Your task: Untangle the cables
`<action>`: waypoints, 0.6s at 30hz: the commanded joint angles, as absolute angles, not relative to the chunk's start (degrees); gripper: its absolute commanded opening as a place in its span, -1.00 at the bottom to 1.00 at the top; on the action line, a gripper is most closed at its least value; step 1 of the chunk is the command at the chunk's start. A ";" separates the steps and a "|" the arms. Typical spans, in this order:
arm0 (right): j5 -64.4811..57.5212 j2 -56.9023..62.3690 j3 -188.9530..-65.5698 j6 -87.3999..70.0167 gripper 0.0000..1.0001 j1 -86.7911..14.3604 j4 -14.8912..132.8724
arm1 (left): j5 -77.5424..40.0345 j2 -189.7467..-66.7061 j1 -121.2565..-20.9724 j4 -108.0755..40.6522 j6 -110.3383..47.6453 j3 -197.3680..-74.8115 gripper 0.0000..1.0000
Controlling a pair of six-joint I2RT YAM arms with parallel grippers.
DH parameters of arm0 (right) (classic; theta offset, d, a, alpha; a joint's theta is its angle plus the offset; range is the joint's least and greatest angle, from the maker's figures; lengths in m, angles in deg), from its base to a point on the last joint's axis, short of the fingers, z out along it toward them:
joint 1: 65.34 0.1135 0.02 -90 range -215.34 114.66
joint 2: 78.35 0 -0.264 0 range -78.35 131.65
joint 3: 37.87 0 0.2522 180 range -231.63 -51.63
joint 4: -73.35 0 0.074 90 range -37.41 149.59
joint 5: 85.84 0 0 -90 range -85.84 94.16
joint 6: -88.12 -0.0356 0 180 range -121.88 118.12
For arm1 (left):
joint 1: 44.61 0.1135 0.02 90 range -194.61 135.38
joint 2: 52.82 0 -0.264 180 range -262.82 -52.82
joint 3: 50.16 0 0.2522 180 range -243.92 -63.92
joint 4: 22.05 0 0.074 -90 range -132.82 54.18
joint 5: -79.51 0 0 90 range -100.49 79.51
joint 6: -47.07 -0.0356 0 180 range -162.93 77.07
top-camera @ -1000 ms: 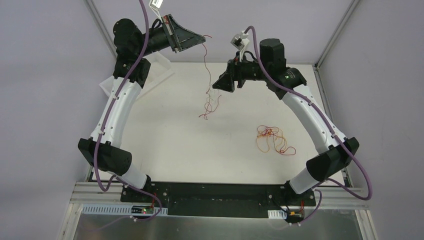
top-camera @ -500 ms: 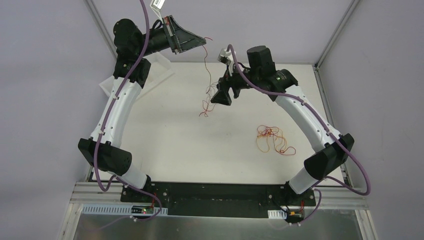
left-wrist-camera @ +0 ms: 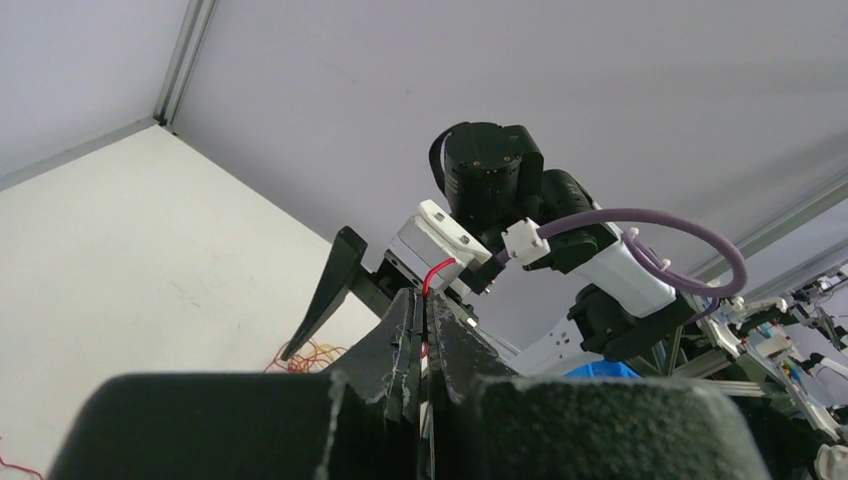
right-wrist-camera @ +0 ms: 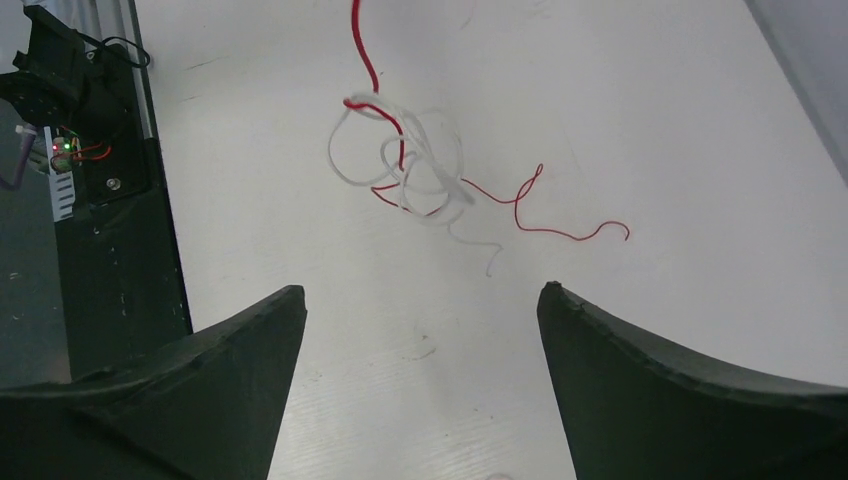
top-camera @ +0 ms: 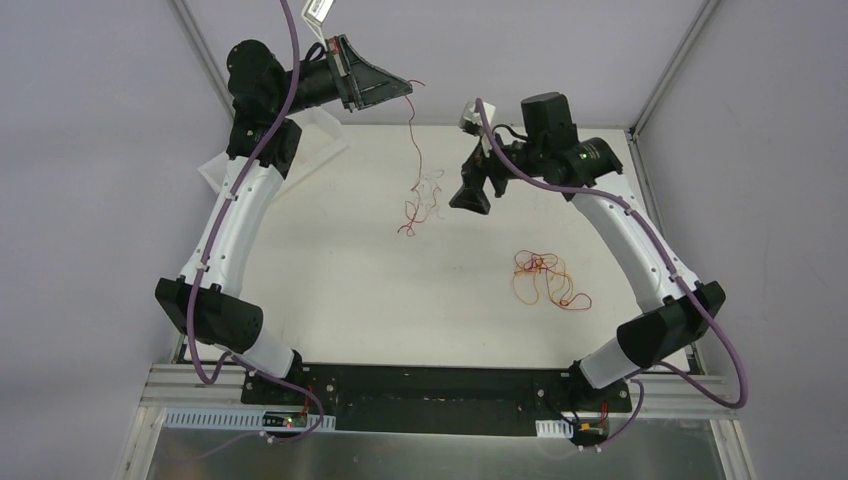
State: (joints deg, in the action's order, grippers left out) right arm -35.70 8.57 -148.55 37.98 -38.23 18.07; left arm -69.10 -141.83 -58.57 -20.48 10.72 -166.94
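Observation:
My left gripper (top-camera: 405,88) is raised at the far left, shut on the top end of a red cable (top-camera: 414,140). The red tip (left-wrist-camera: 437,272) sticks out past its closed fingers. That cable hangs down to a small loose knot (top-camera: 424,196) of red cable and white wire well above the table. In the right wrist view the red strand (right-wrist-camera: 400,140) and the white loops (right-wrist-camera: 430,175) lie ahead of my right gripper (right-wrist-camera: 420,300). The right gripper (top-camera: 470,195) stands open and empty just right of the knot. A separate orange and red tangle (top-camera: 545,280) lies on the table.
A clear plastic box (top-camera: 312,140) sits at the far left corner under the left arm. Metal frame posts (top-camera: 665,70) rise at the back corners. The black base rail (top-camera: 440,385) runs along the near edge.
The right gripper has opened wider and drawn back to the right, away from the hanging knot. The left gripper has stayed raised and shut on the red cable.

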 commanded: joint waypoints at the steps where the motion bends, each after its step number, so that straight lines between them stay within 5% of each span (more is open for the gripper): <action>1: -36.65 13.49 -155.20 43.75 0.80 -35.19 18.00 | -71.16 -138.12 -59.60 -17.53 11.53 -165.63 -1.00; 9: -37.12 20.35 -160.89 52.08 0.62 -31.59 15.20 | -71.22 -137.22 -60.17 -18.42 10.33 -164.46 -1.00; 14: -35.33 21.04 -160.46 54.95 -0.72 -30.96 12.70 | -71.46 -136.98 -59.28 -21.13 6.91 -166.01 -1.00; 16: -33.81 19.94 -157.77 55.63 -1.00 -31.15 11.67 | -70.35 -137.21 -57.40 -22.68 4.98 -168.10 -1.00; 18: -32.81 18.01 -152.90 55.18 -1.00 -32.09 12.64 | -68.82 -137.92 -54.84 -23.63 3.39 -171.07 -1.00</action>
